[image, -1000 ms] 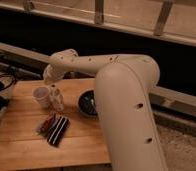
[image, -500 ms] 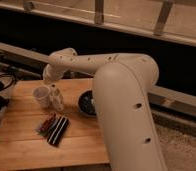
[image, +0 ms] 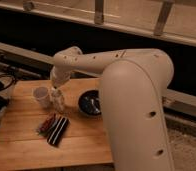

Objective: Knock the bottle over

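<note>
The bottle stands upright on your wooden table, just beside the white cup on its left. Your gripper sits directly above the bottle's cap; you cannot tell how the jaws stand. A dark bowl lies right; striped packets lie nearer.

Single high view behind the arm, over the table.

Your arm reaches leftward across the bench's far edge; gripper points down, apparently near its far-left corner.
</note>
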